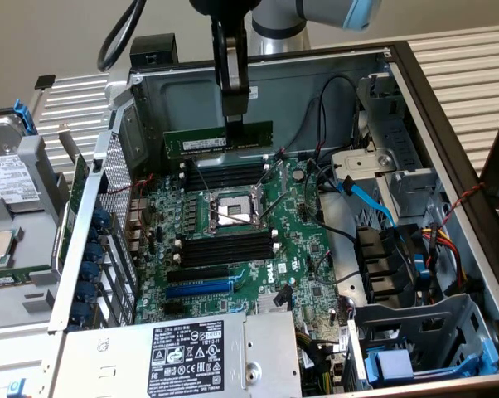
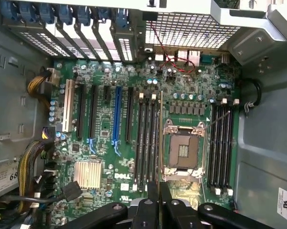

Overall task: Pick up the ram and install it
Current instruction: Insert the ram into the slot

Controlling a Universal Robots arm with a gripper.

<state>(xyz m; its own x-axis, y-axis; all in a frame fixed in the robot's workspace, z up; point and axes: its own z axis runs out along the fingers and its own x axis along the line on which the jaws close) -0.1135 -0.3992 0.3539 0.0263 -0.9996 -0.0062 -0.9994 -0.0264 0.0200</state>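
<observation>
We hold the ram (image 1: pixel 201 141) in the air over the motherboard (image 1: pixel 303 249).
Our gripper (image 1: pixel 233 118) is clenched on the ram's top edge. The stick hangs level above the far black slots (image 1: pixel 225 176), apart from them. We judge it light, stiff and thin, with a fragile row of contacts along the bottom, so the flat faces near the top edge look like the safe place to grip. Its white label (image 1: pixel 204 143) is too small to read; the board carries the word DELL (image 2: pixel 122 177).
</observation>
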